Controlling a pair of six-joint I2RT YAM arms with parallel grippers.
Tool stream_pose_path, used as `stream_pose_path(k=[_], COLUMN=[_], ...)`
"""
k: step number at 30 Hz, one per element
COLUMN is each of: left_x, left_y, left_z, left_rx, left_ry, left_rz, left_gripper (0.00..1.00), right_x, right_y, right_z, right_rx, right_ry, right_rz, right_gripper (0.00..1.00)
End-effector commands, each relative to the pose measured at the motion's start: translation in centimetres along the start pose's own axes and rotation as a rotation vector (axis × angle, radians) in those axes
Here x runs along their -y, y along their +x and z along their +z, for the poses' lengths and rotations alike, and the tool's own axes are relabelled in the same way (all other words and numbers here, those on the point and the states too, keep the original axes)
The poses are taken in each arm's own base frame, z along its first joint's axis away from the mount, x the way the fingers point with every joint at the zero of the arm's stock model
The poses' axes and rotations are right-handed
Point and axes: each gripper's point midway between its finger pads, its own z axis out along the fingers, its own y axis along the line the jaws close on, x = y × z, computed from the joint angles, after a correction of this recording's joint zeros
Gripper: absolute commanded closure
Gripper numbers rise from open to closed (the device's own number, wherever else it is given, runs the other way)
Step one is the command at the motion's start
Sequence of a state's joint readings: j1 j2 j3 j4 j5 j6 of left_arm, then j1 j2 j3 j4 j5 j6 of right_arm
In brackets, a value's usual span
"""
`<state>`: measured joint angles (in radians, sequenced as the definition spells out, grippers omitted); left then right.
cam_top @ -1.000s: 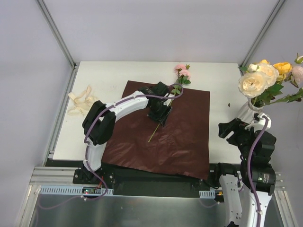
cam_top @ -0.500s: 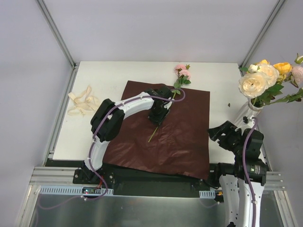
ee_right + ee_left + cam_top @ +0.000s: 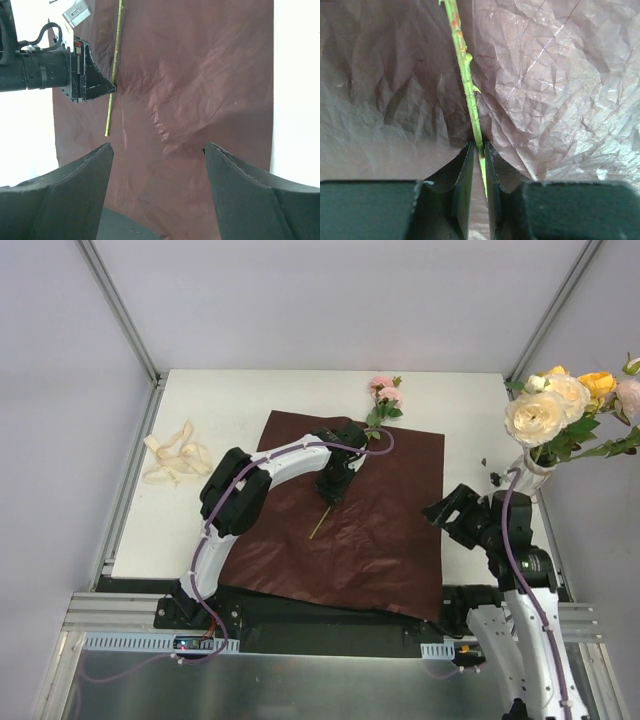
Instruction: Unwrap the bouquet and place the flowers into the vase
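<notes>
Starting with the left gripper: sitting low near the middle of a flattened dark red crinkly paper sheet, with the fingers drawn in close on both sides of a thin green stem. Going by the wrist view, can only see slivers of gap next to the fingertips, so honestly can't tell if it's a real pinch or just nearly there.

Can follow that stem from about 7 o'clock up to 1 o'clock across the paper, out to a pink rose head lying just past the sheet's far edge on the white desk. Loses its lower bit between the left fingers, though.

Then the right gripper: spread wide, gripping nothing, moving by the paper's 3 o'clock edge.

Can spot the small white ribbed vase at 3 o'clock on the desk, partly hidden behind the right arm and holding cream, yellow and pink roses that get clipped by the frame edge.

Also got a loose cream ribbon bunched up at 9 o'clock.
</notes>
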<state>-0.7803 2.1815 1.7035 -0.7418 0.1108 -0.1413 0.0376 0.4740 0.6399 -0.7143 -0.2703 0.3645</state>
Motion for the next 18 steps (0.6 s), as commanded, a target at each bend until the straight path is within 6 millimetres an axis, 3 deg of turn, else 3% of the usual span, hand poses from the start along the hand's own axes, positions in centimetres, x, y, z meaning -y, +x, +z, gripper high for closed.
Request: stream_pose_path(k=[1, 3, 7, 13, 15, 16, 18], left_x=[-0.4, -0.3, -0.2, 0.6, 0.8, 1.0, 1.2], left_y=[0.1, 0.1, -0.3, -0.7, -0.8, -0.8, -0.9], left_z=[0.0, -0.1, -1.2, -3.1, -3.6, -4.1, -4.5], left_rx=[-0.017, -0.017, 0.005, 0.048, 0.056, 0.065, 0.076], left_ry=[-0.048, -0.047, -0.042, -0.008, 0.003, 0.012, 0.021], left_rz=[0.011, 0.011, 0.019, 0.03, 0.029, 0.031, 0.032], left_gripper=[0.89, 0.95, 1.0, 1.0, 1.0, 1.0, 1.0], right_x=[-1.3, -3.2, -4.8, -6.8, -8.5, -8.3, -10.1], right_y=[-0.3, 0.2, 0.8, -0.9, -2.1, -1.9, -3.1], right_z=[2.6, 3.7, 6.8, 11.2, 12.2, 13.5, 14.7], right_rx=[-0.017, -0.06, -0.172, -0.196, -0.208, -0.239, -0.236], right_ry=[0.005, -0.055, -0.058, -0.057, -0.084, -0.062, -0.115], right_rz=[-0.001, -0.024, 0.019, 0.127, 0.125, 0.135, 0.142], right_gripper=[0.24, 0.22, 0.2, 0.27, 0.29, 0.3, 0.3])
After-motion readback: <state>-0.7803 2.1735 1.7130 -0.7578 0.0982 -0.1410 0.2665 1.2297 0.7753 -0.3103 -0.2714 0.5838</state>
